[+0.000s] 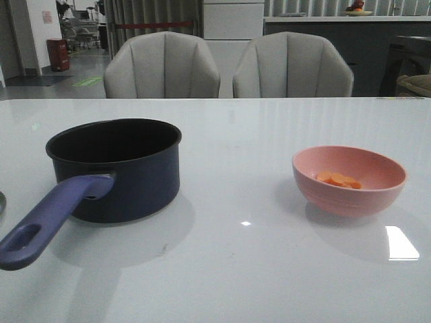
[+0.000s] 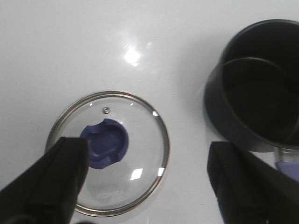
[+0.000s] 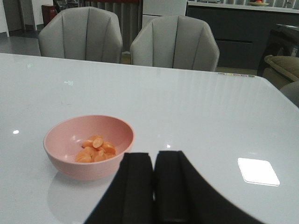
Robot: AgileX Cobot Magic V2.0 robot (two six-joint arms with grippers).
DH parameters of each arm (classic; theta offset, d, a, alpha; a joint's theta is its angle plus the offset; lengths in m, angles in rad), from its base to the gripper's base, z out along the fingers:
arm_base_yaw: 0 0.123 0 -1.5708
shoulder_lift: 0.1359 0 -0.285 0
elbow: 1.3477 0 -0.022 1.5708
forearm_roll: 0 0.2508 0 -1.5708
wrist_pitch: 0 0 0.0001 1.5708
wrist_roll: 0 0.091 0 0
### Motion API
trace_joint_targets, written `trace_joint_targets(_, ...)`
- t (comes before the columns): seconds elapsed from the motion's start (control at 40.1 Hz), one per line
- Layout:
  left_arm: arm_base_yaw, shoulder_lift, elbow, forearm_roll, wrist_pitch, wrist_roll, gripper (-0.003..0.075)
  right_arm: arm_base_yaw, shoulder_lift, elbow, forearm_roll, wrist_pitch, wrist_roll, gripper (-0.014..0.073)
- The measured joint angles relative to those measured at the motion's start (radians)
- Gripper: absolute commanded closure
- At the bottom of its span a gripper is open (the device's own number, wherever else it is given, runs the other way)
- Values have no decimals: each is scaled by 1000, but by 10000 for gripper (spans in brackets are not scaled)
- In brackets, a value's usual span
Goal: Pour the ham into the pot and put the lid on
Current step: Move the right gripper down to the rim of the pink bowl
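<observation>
- Pink bowl [image 3: 88,145] upright on white counter [image 3: 196,107], w/ ham [image 3: 96,149] piled inside: small orange slices.
- Right gripper [image 3: 154,182] just beside bowl, jaws together, nothing btwn them.
- Two grey chairs [image 3: 175,42] behind counter.

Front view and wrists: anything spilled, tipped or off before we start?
Nothing stands out. The pot stands upright and empty, the ham is all inside the pink bowl, and the lid lies flat, knob up, beside the pot.
</observation>
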Motion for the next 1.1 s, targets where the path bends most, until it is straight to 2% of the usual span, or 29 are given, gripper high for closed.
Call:
trace_joint_targets(0.15, -62, -180, 74, -2, -32, 0, 168, 0, 0, 0, 0, 0, 0, 448)
trace_joint_targets(0.374, -75, -473, 236, -4, -116, 0, 168, 0, 0, 0, 0, 0, 0, 448)
trace_joint_targets(0.674, -204, -786, 434, 44, -168, 0, 168, 0, 0, 0, 0, 0, 0, 448)
trace_joint_targets(0.924, -209, -1004, 592, 47, -202, 0, 168, 0, 0, 0, 0, 0, 0, 448)
trace_joint_targets(1.098, -209, -1063, 615, 41, -248, 0, 168, 0, 0, 0, 0, 0, 0, 448)
